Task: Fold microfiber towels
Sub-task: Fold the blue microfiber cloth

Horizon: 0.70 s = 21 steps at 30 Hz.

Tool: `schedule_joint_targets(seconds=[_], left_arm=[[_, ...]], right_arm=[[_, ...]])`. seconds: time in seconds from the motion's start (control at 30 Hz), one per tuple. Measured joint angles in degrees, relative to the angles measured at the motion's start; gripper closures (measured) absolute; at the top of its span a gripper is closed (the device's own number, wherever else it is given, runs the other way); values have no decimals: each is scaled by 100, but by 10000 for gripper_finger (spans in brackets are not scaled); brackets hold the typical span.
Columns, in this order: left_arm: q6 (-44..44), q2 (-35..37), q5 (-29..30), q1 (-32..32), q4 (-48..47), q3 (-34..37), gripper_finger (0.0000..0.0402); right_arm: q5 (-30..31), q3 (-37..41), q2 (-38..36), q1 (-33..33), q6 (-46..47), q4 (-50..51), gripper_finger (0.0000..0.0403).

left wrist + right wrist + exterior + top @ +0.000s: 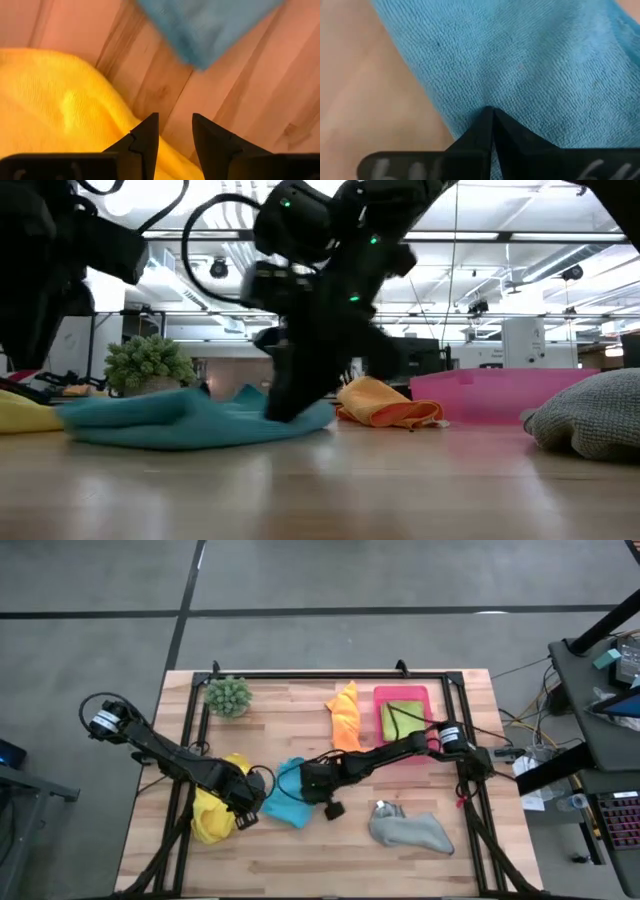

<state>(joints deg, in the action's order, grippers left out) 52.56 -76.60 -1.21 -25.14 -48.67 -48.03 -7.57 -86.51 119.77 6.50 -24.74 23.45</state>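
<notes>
A blue towel (283,802) lies crumpled flat on the wooden table, left of centre. My right gripper (491,111) is shut, its tips down on the towel's right part (300,415). Left of the blue towel, a yellow towel (210,820) lies bunched. My left gripper (175,122) hovers open at the yellow towel's edge (120,115), with bare wood between its fingers. An orange towel (345,718) lies at the far middle and a grey towel (410,830) at the near right. A lime green towel (400,720) rests in the pink tray. My right gripper has its two fingertips shut together on the blue towel's upper face, close to one edge (470,120). The fingers come slanting down from the table's right side. They hide how much cloth they catch. The towel lies flat and slack on the table.
The pink tray (402,693) stands at the far right, next to the orange towel. A spiky green plant (228,695) stands at the far left corner. Black frame rails run along the table's far, left and right edges.
</notes>
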Motion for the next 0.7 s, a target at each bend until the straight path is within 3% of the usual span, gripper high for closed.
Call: schedule_joint_targets(seconds=[0.1, 0.27, 0.5, 0.7], left_arm=[[-147, 0, 210, 1, 269, 5, 299], [-656, 0, 627, -1, 1036, 60, 299], [-1535, 0, 1408, -1, 2319, 224, 299], [-1892, -50, 2507, 3, 2576, 261, 299]], right_arm=[[8, 53, -268, 0, -639, 645, 394], [29, 249, -789, 0, -894, 798, 394], [35, 818, -1524, 52, -63, 324, 394], [11, 1617, -1752, 297, 889, -1091, 394]])
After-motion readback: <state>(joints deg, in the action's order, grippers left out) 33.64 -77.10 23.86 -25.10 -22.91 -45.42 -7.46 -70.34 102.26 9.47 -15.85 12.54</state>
